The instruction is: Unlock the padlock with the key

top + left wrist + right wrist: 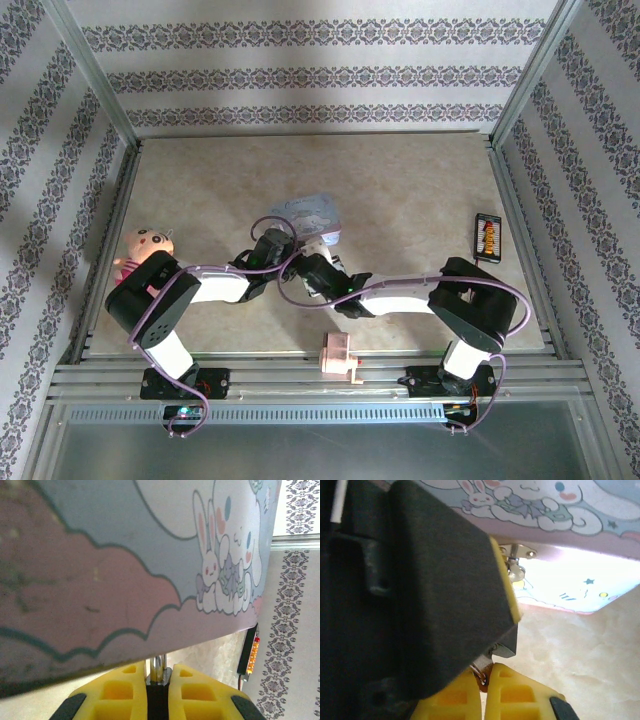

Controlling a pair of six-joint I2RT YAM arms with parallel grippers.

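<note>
Left gripper (159, 676): clamped on the padlock (159, 702), tight under the pale blue tin (125, 555).
Right gripper (486, 690): jaws together, pinching the key (481, 680) just beside the padlock.
Do well: line key to keyhole, push straight, then twist — padlock held steady.
In the way: tin overhang, crowded fingers — pink block (340, 352) and doll (145, 250) well apart.
</note>
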